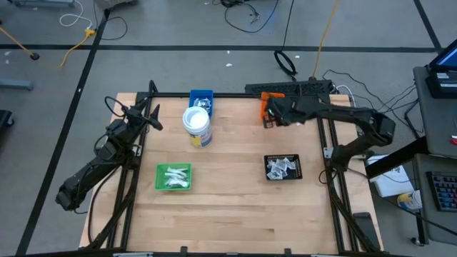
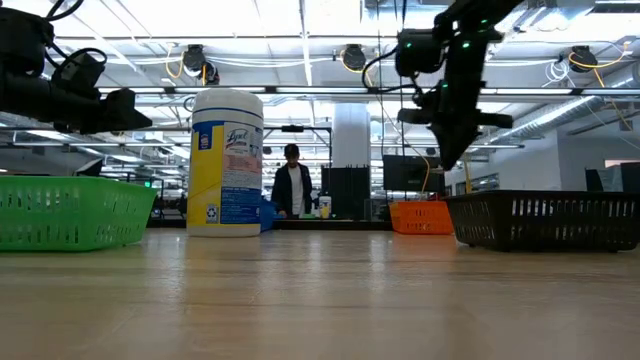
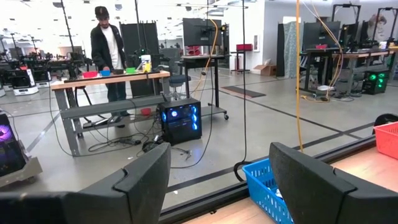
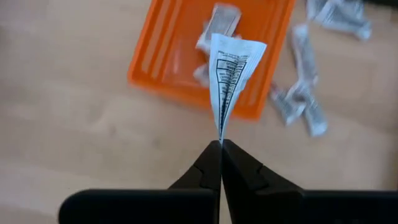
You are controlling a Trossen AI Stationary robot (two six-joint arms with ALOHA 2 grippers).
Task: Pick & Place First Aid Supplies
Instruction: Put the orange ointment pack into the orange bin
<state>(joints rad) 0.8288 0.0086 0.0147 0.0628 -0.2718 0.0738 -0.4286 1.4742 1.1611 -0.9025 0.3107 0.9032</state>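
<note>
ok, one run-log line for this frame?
right tool: shut on packet, above orange tray | left tool: open, idle near blue tray

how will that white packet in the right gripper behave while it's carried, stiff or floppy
Probably light and fairly floppy: the white packet fans out creased from where the shut right gripper pinches just one corner. It may swing or slip, held so thinly above the orange tray.

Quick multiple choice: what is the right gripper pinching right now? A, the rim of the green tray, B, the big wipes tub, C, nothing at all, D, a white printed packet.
D: in the right wrist view the right gripper is shut on the edge of a white printed packet, held above the orange tray.
</note>
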